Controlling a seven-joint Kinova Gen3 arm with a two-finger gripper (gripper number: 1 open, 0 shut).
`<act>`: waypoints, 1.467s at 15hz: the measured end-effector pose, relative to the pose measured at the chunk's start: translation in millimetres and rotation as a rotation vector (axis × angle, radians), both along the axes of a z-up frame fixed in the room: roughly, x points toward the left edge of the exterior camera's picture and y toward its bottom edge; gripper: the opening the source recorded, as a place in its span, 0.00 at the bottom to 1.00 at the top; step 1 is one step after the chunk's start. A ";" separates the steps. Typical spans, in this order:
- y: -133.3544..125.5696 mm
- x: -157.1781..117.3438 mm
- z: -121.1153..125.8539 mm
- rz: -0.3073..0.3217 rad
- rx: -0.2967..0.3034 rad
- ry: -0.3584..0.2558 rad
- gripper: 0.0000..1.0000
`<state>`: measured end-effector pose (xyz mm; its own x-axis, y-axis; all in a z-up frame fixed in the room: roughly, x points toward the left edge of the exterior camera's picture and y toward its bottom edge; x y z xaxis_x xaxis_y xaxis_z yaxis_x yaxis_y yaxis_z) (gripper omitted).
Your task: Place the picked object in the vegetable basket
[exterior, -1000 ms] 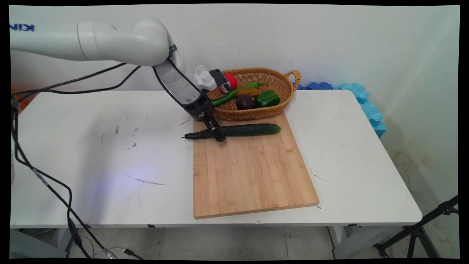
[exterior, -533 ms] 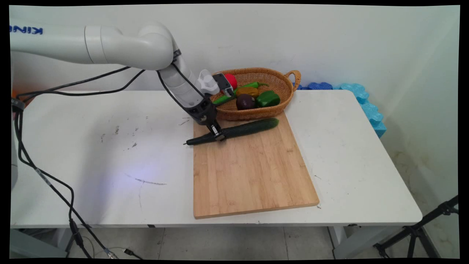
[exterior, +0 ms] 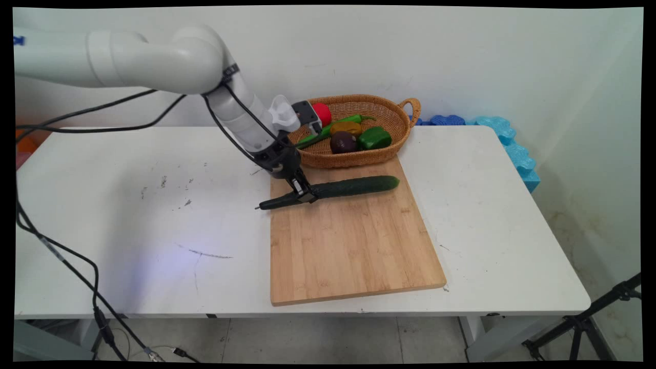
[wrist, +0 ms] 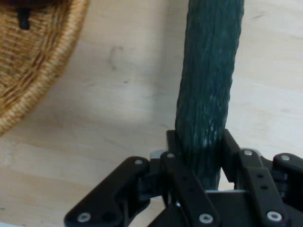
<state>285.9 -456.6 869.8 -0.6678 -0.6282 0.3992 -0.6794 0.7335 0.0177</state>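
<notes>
Hand view shows the gripper (wrist: 199,156) with its jaws closed tight round the cucumber (wrist: 208,80), one black finger (wrist: 173,146) pressed on each side of the dark, bumpy skin. The hold sits near one end of the cucumber, not at its middle, and the long part runs away from the hand over the bamboo cutting board (wrist: 118,94).

In the main view the gripper (exterior: 303,193) has the cucumber (exterior: 353,186) by its thin stem end at the board's far left corner. The stem tip juts out past the edge of the cutting board (exterior: 353,246) above the white table (exterior: 128,225), while the thick end lies toward the basket side of the board, close in front of the wicker basket (exterior: 394,123).

The chief risk, as I judge it, comes from this off-centre hold: the long free end is heavy, so the cucumber may pivot or slip in the jaws. A swing of that end could also knock the basket, which stands just behind it.

Counted: one cucumber, one cutting board, one basket. In the basket lie one long green chilli (exterior: 328,129), one green bell pepper (exterior: 374,138), one dark purple vegetable (exterior: 343,143), one yellowish-brown one (exterior: 347,127) and one red one (exterior: 323,113), partly hidden by the arm.
</notes>
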 end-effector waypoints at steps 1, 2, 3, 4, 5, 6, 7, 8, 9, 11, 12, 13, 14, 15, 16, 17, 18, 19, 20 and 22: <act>5.2 -0.1 7.6 -0.006 -0.002 0.014 0.00; 10.4 -0.4 16.8 -0.012 -0.005 0.028 0.00; 14.2 -0.2 26.0 -0.016 -0.010 0.039 0.00; 16.1 0.1 34.0 -0.017 -0.015 0.046 0.00; 16.8 0.9 43.1 -0.015 -0.024 0.051 0.00; 15.9 1.9 52.2 -0.008 -0.033 0.054 0.00; 13.8 3.6 60.1 0.003 -0.041 0.054 0.00; 9.6 6.1 69.1 0.022 -0.052 0.053 0.00; 4.0 9.3 78.2 0.047 -0.064 0.053 0.00; -8.9 15.6 93.5 0.102 -0.085 0.052 0.00; -16.9 19.2 100.7 0.138 -0.096 0.049 0.00; -21.6 21.2 104.6 0.159 -0.102 0.047 0.00; -26.3 23.0 107.6 0.180 -0.108 0.043 0.00; -30.8 24.8 109.9 0.200 -0.112 0.039 0.00; -36.8 27.0 111.4 0.230 -0.117 0.031 0.00; -42.9 28.1 111.7 0.257 -0.120 0.022 0.00; -47.9 28.8 110.8 0.281 -0.121 0.014 0.00; -51.4 29.1 110.0 0.296 -0.123 0.008 0.00; -56.8 28.5 108.0 0.315 -0.124 -0.002 0.00; -65.8 25.9 103.7 0.346 -0.124 -0.016 0.00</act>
<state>311.8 -522.4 973.5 -0.4304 -0.7657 0.4780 -0.8874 0.4557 -0.0692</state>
